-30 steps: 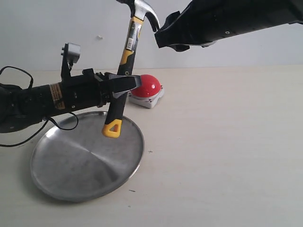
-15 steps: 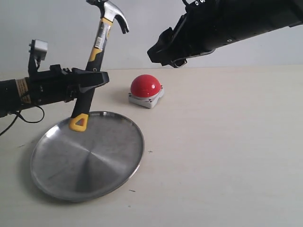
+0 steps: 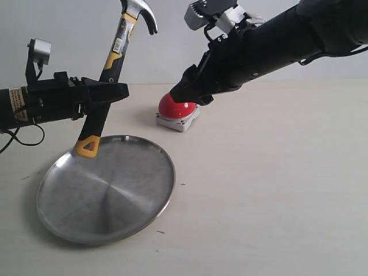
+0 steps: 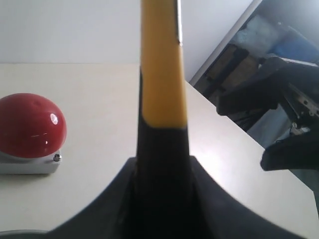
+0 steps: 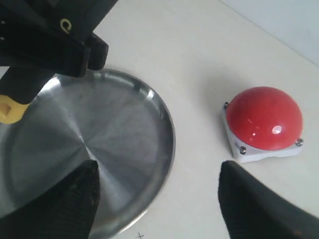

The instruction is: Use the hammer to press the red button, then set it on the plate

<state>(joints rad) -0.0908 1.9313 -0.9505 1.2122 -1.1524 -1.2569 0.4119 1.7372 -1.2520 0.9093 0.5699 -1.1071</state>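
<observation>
The claw hammer with a dark metal head and black-and-yellow handle [image 3: 115, 50] is up in the air on the left, nearly upright, with its head leaning right. Its yellow looped end hangs over the far left rim of the wide, scuffed silver metal plate [image 3: 106, 198]. The left gripper [image 3: 112, 92] is clamped around the black part of the handle. Right of the plate and farther back, the glossy red dome button on its square grey base [image 3: 174, 108] sits on the pale table [image 3: 270, 184]. The right gripper [image 3: 185, 91] hovers high in the air in front of the button with its jaws spread wide, holding nothing.
</observation>
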